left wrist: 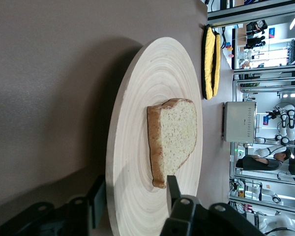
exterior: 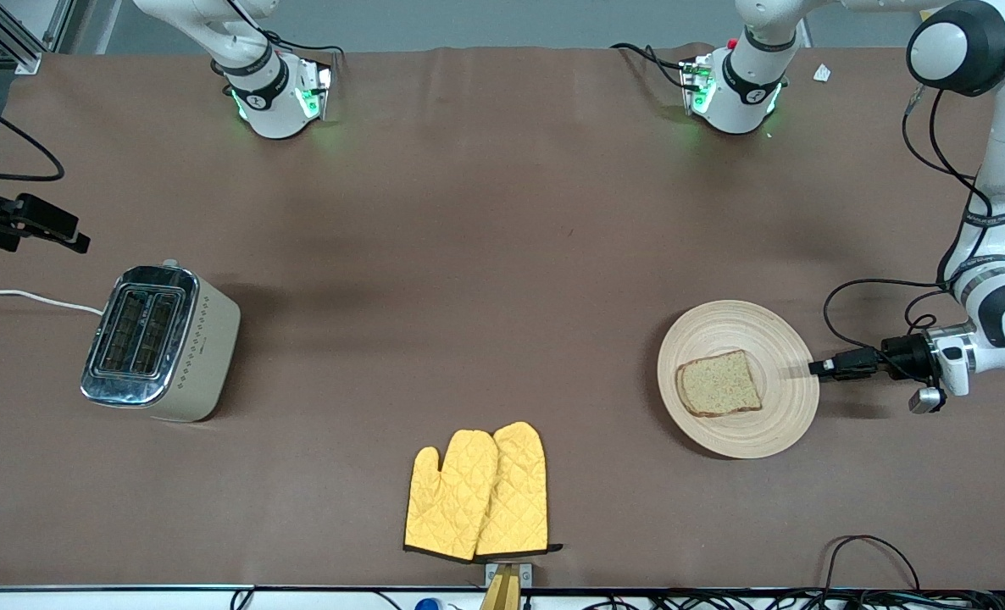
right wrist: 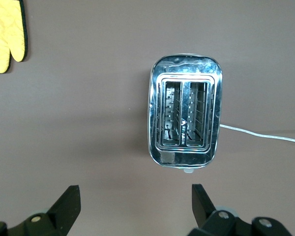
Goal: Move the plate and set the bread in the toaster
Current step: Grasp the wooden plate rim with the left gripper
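My left arm reaches in low from its end of the table, wrist turned sideways, and my left gripper (exterior: 818, 368) straddles the rim of the plate (exterior: 774, 339), one finger (left wrist: 173, 188) over the top face and one under the edge, jaws parted and not clamped on the wood. My right gripper (right wrist: 136, 202) hangs spread wide and empty above the toaster (exterior: 206, 339). The round pale wooden plate, ringed with grooves, carries the bread (exterior: 719, 385), a squarish brown speckled slice with a darker crust, lying flat. The cream toaster stands at the right arm's end, both chrome slots empty, its white cord (exterior: 28, 296) trailing off. Yellow oven mitts (exterior: 479, 493) lie nearest the front camera.
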`<state>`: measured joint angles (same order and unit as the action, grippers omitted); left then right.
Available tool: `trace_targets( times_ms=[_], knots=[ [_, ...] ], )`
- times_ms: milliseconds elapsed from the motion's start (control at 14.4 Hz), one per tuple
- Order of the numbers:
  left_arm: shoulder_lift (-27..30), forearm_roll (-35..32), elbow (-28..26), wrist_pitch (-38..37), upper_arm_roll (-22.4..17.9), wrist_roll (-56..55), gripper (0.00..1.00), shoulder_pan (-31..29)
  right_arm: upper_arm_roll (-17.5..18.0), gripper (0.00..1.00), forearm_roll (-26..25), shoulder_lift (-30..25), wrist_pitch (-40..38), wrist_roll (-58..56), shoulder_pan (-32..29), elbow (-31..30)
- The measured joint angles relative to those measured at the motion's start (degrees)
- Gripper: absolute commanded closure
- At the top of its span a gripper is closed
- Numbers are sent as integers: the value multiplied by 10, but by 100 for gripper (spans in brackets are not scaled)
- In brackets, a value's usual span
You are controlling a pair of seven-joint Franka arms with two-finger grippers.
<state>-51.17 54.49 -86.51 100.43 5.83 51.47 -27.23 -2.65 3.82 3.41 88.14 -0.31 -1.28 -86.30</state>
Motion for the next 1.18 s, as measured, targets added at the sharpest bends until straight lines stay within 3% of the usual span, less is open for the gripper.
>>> trace_targets(
  times_ms=[764, 1181],
  knots=[
    [-10, 1, 1, 19, 0, -8, 76, 9, 5, 0, 0, -11, -29, 0, 26, 6],
    [-12, 1, 2, 19, -1, -8, 95, 9, 5, 0, -46, -11, -30, -1, 26, 6]
  ],
)
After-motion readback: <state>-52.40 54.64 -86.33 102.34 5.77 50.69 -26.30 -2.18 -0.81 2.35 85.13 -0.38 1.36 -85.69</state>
